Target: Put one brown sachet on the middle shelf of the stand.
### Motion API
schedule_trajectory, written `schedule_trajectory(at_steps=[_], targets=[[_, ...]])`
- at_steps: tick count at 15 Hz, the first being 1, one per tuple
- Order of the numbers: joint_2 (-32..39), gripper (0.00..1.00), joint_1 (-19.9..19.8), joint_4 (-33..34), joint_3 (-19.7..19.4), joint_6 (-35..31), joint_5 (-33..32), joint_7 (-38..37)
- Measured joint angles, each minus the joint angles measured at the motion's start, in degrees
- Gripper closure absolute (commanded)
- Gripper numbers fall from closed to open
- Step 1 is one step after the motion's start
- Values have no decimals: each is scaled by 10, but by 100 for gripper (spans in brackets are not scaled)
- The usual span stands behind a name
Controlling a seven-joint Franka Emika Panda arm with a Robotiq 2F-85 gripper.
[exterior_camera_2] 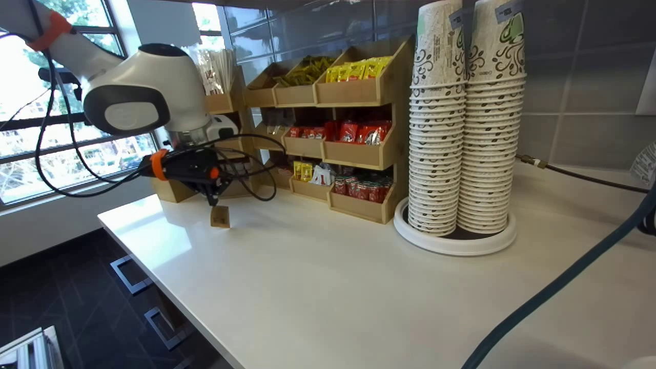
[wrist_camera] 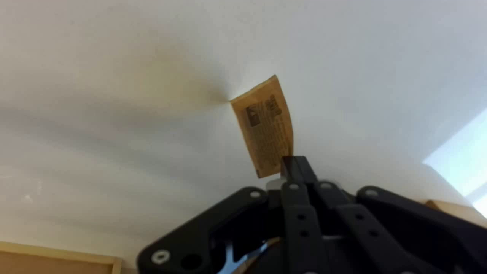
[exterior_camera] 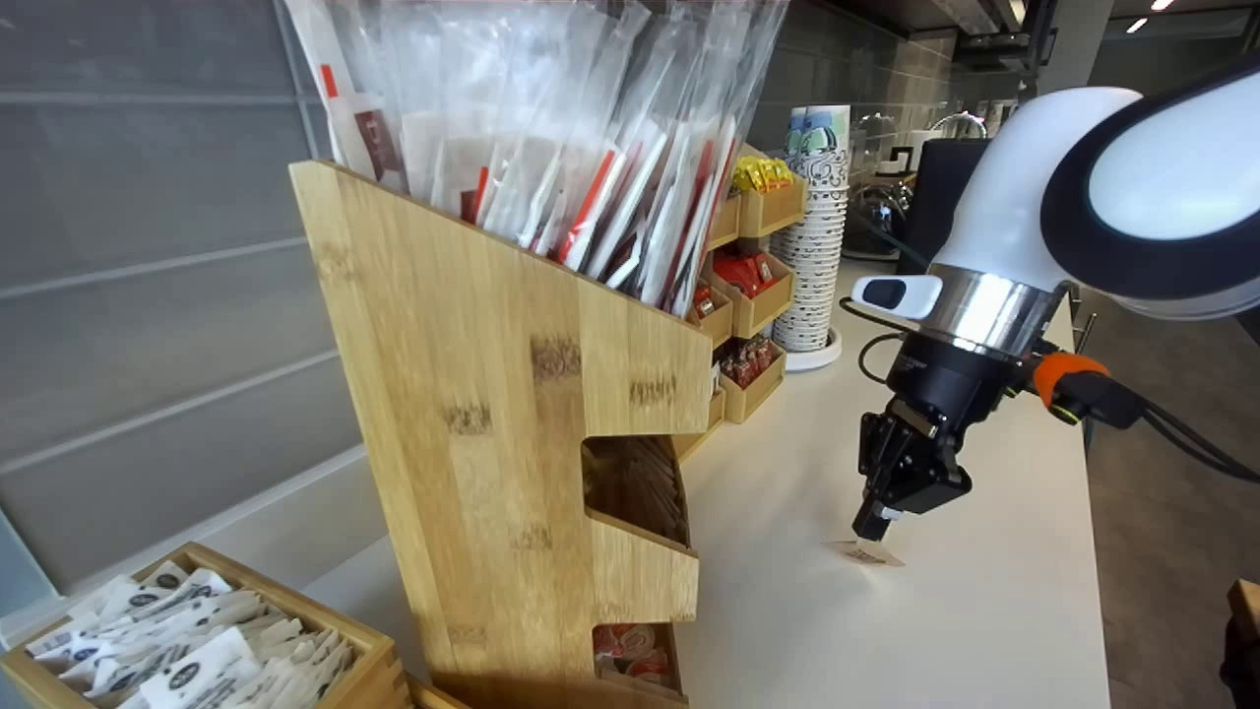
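Note:
The brown sachet (wrist_camera: 264, 129) is a small flat printed paper packet. My gripper (wrist_camera: 293, 161) is shut, with one edge of the sachet between its fingertips. In both exterior views the sachet (exterior_camera: 866, 553) (exterior_camera_2: 220, 217) hangs tilted under the gripper (exterior_camera: 870, 527), close to the counter; I cannot tell if its lower corner touches. The stand (exterior_camera: 482, 433) is the tall bamboo organiser holding wrapped straws. Its middle shelf (exterior_camera: 645, 569) has a dark recess open toward the counter. The gripper is apart from it, out over the counter. In an exterior view the arm partly hides the stand (exterior_camera_2: 237, 95).
A low wooden box (exterior_camera: 369, 650) of white sachets stands beside the stand. A tiered organiser (exterior_camera_2: 353, 155) holds red and yellow packets. Stacked paper cups (exterior_camera_2: 435, 154) stand on a white round tray (exterior_camera_2: 456, 248). The white counter (exterior_camera_2: 318, 287) has a front edge. Cables loop around the wrist.

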State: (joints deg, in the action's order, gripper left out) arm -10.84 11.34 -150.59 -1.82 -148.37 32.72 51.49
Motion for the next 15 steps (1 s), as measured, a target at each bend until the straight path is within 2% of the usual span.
schedule_trajectory(at_steps=[9,11,15], targets=[[-38,99,7,49,-4,-1,186,63],[-44,99,8,54,-4,14,211,88],[-47,99,8,54,-4,20,216,98]])
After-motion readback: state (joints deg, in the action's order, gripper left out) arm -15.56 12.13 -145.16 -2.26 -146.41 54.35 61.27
